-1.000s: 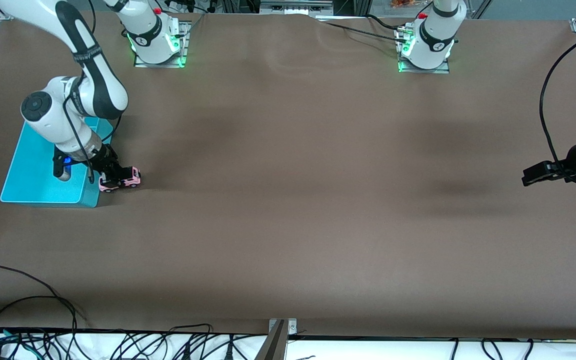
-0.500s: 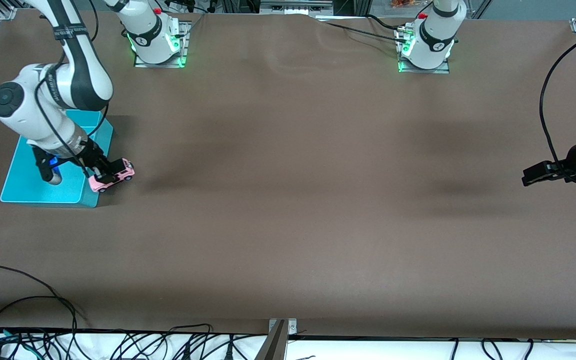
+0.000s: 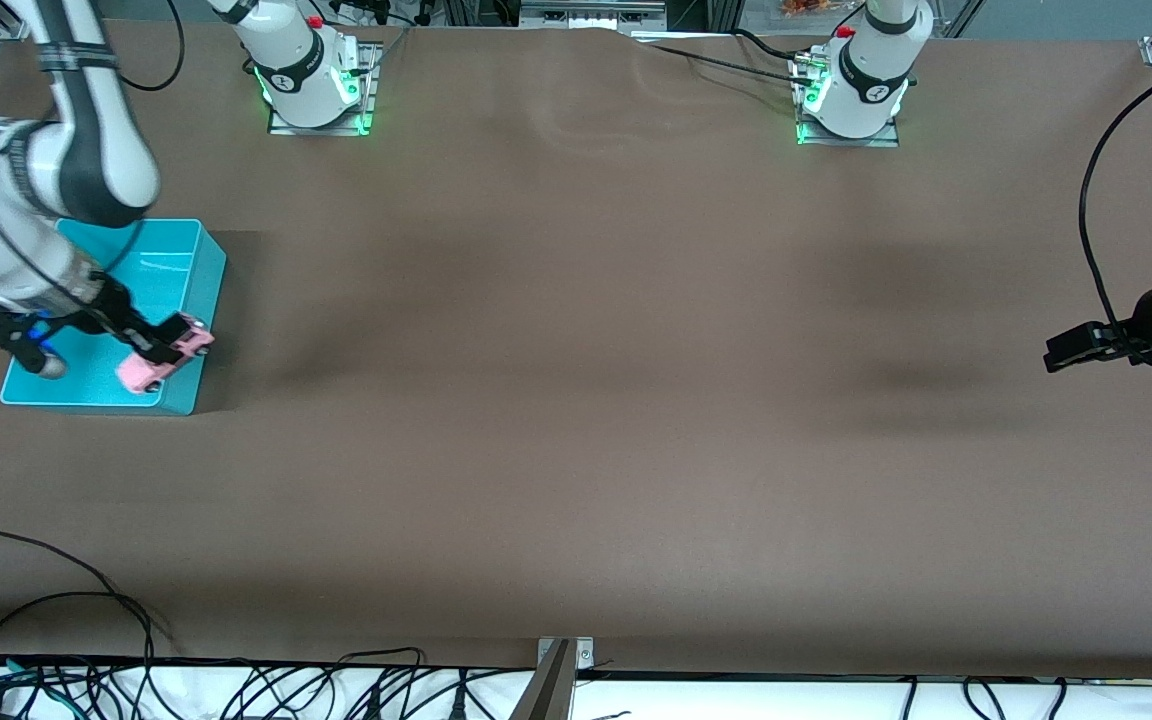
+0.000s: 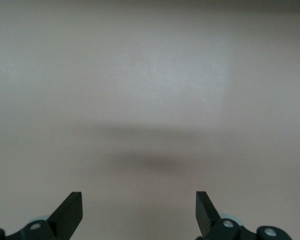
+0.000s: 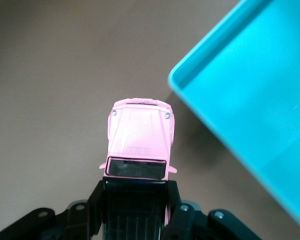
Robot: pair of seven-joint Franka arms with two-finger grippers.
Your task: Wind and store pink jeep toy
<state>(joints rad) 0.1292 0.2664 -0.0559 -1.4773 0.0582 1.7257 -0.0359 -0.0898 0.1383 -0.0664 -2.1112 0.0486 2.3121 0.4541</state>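
I count one pink jeep toy [image 3: 164, 361], clamped in my right claw [image 3: 151, 345] beside the corner of the one turquoise bin [image 3: 198, 268]. My left claw [image 4: 139, 212] waits open above bare bench [image 3: 576, 400].

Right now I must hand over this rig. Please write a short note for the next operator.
Right gripper: shut on the pink jeep toy, held in the air just outside the turquoise bin, at its corner nearest the front camera.
Left gripper: open, empty, waiting over bare table at the left arm's end.
Done: jeep picked up and carried to the bin.
Left: lower it into the bin and release. Whether it was wound cannot be seen.
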